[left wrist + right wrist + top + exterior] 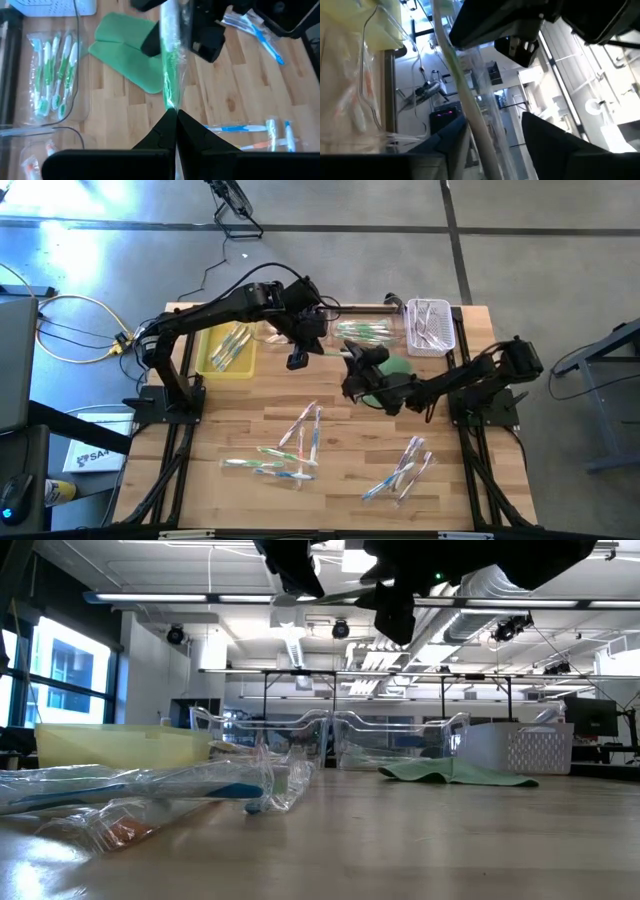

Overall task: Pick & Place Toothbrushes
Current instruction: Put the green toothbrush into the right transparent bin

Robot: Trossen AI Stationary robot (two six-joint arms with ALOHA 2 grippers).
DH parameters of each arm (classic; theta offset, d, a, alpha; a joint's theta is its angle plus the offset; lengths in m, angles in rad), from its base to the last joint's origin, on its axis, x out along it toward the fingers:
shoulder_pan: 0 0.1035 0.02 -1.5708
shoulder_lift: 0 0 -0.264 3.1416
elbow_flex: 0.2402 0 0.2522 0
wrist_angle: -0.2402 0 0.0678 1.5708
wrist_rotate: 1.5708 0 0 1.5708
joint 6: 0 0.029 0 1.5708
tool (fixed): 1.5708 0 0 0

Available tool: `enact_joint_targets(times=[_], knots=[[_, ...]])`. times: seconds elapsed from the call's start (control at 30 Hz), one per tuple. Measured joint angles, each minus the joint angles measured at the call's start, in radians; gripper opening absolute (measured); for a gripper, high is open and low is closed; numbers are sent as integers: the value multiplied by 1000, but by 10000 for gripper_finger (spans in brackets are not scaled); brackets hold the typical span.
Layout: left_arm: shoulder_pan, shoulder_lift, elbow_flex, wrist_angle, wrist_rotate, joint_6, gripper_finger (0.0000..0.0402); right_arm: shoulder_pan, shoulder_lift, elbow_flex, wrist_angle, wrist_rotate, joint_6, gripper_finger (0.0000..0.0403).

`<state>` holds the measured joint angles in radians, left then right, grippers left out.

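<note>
Toothbrush [170, 60] pinched in left gripper [175, 114], beside right gripper [492, 132].

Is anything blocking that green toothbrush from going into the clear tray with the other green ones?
Only the right gripper: its open fingers flank the far end of the green toothbrush, which the shut left gripper pinches. Once the brush is clear of those fingers, nothing visible lies between it and the clear tray.

Grey concrete floor [560, 220], bright window [70, 675] and ceiling strip lights [180, 598] beyond
</note>
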<state>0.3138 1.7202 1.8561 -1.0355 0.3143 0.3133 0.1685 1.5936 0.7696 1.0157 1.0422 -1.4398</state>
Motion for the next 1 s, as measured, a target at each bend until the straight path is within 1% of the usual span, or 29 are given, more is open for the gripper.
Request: enact_joint_targets(times=[0.07,0.17,0.4,0.63,0.73,0.87,1.0], knots=[[0,0,0,1,-3,12,0,11,0,0,-1,4,-18,189],[0,0,0,11,-4,22,0,29,0,0,-17,-2,-23,191],[0,0,0,15,17,23,0,55,0,0,-41,-4,-24,172],[0,0,0,14,37,31,0,43,0,0,-49,6,-27,151],[0,0,0,12,56,31,0,31,0,0,-83,9,-26,143],[0,0,0,11,65,31,0,25,2,0,-103,40,-22,139],[0,0,0,10,71,31,0,26,2,0,-94,33,-23,134]])
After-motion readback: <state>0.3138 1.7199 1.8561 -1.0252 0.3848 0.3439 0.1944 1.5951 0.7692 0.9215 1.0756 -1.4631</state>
